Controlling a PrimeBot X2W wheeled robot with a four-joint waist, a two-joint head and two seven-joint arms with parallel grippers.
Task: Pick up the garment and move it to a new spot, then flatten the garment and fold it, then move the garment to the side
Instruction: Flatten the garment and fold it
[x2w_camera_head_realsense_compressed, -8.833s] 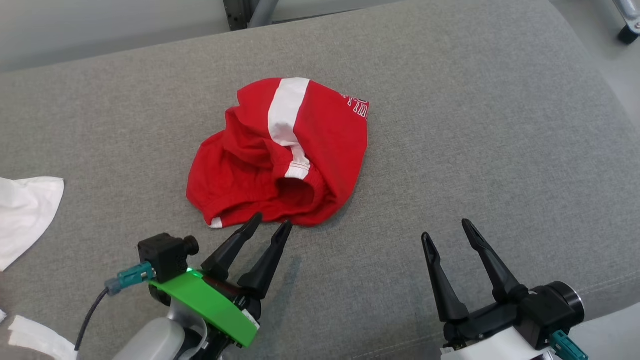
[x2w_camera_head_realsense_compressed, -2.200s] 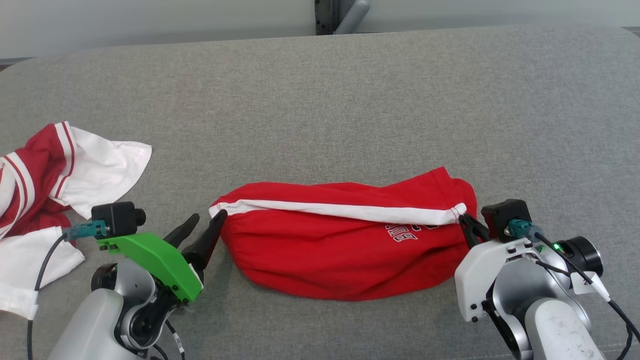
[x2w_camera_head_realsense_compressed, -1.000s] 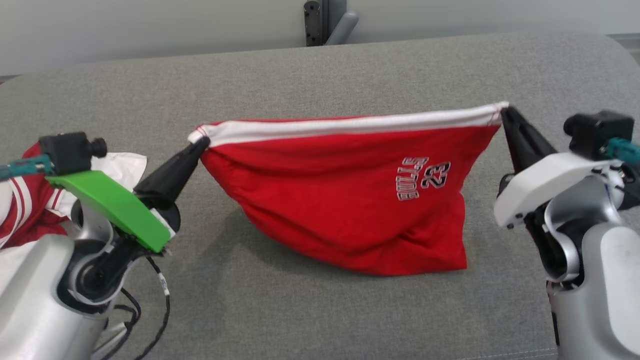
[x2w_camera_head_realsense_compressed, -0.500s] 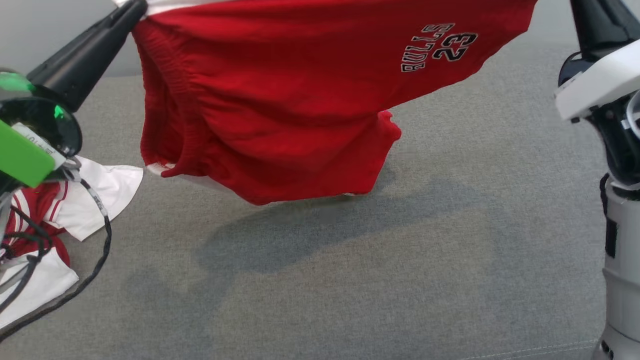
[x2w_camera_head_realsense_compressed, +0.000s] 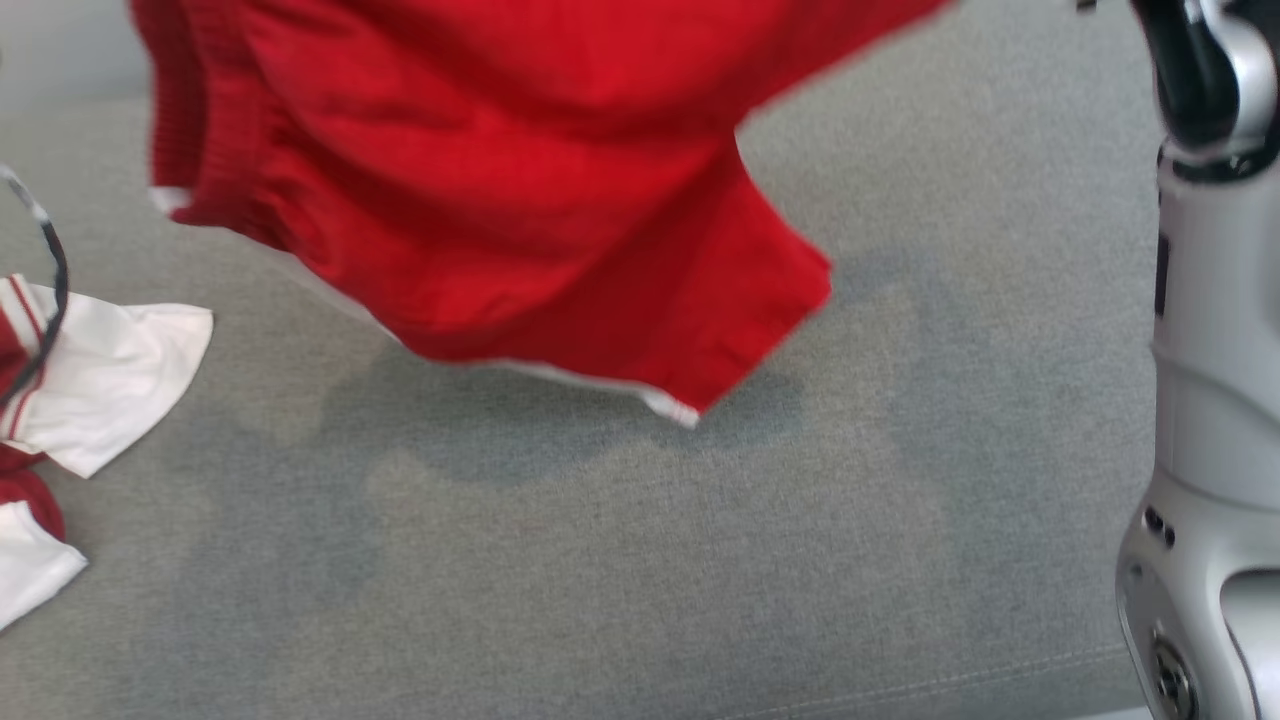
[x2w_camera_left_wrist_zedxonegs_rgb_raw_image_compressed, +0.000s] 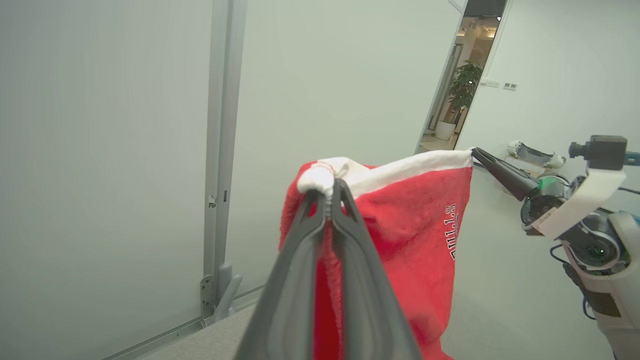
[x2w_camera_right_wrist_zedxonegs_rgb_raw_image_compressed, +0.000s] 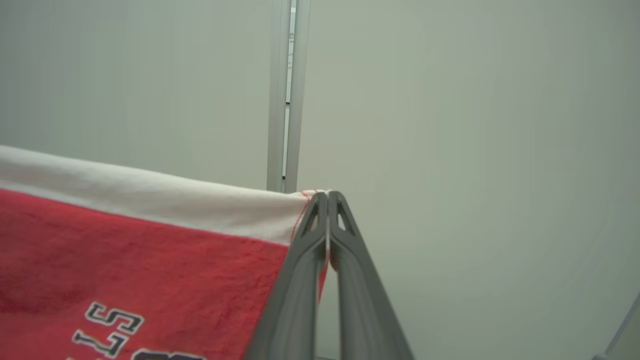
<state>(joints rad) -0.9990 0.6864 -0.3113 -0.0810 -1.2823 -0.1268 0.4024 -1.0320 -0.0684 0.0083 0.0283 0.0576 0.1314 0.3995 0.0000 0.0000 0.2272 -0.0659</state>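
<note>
Garment (x2w_camera_head_realsense_compressed: 500, 200) hangs above padded surface (x2w_camera_head_realsense_compressed: 700, 560), seemingly clear of it; other clothes (x2w_camera_head_realsense_compressed: 100, 385) at left.

A crumpled red-and-white cloth (x2w_camera_head_realsense_compressed: 105, 375) lay at the left edge of the grey upholstered surface (x2w_camera_head_realsense_compressed: 620, 570), a pale wall (x2w_camera_left_wrist_zedxonegs_rgb_raw_image_compressed: 100, 125) with a metal upright (x2w_camera_left_wrist_zedxonegs_rgb_raw_image_compressed: 221, 150) stood behind, and a potted plant (x2w_camera_left_wrist_zedxonegs_rgb_raw_image_compressed: 460, 93) showed through a doorway (x2w_camera_left_wrist_zedxonegs_rgb_raw_image_compressed: 477, 45).

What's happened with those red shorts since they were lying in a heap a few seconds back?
The left gripper and right gripper each pinched an end of the white-striped edge and raised the red shorts off the grey cushion. They now hang spread between the shut jaws. The white-and-red clothes at the robot's left stayed put.
</note>
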